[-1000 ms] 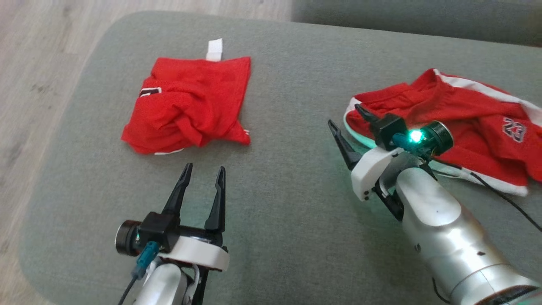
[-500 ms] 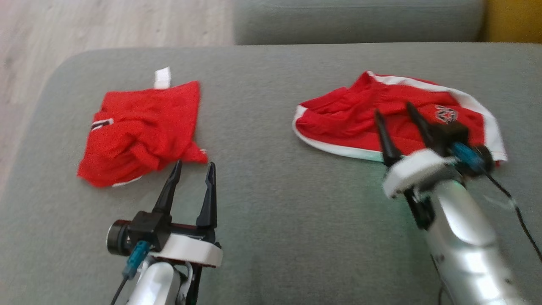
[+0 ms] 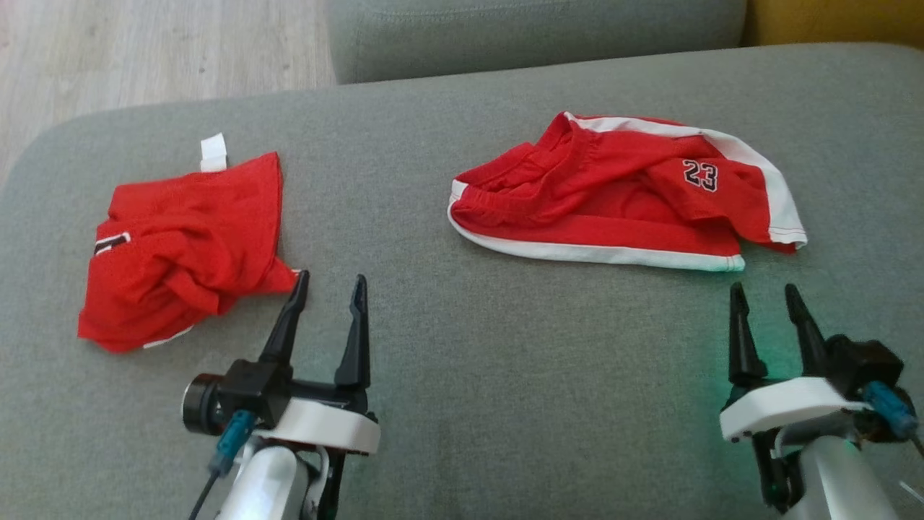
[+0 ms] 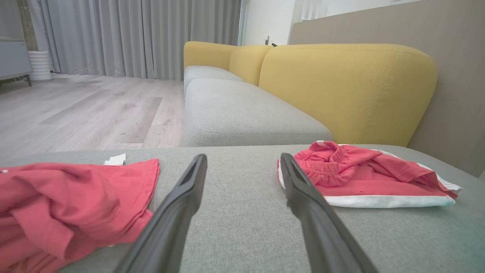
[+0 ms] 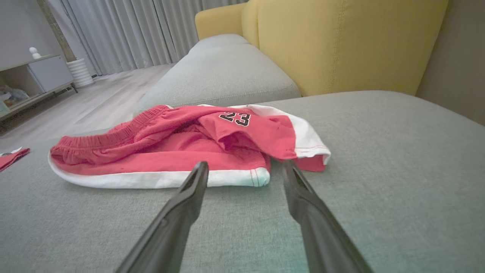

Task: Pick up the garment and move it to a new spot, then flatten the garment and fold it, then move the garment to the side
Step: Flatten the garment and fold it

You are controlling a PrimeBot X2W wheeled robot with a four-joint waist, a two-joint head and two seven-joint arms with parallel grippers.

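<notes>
While both arms hang low over the grey cushion, I see the shorts lying crumpled but fairly flat on its far right part. They are red, with a white hem along the near edge and a white band down the right side. A black 23 faces up near their right end, and the elastic waistband is bunched at the left end. Neither hand touches them.

My right gripper sits near the shorts' right end, on my side of the hem, with its fingers pointing at it. They stand moderately apart and hold nothing. In the right wrist view the tips frame the hem's corner but stop short of the cloth.

My left gripper is at the lower left, jaws likewise spread with nothing between them. Its left fingertip lies just beside the near right corner of a second red garment, the top. I cannot tell whether it touches that corner. This top is heaped on the cushion's left part, well apart from the shorts. A white tag pokes out from its far edge.

Beyond the cushion stand another grey seat and a yellow backrest, with pale wood floor to the left.
</notes>
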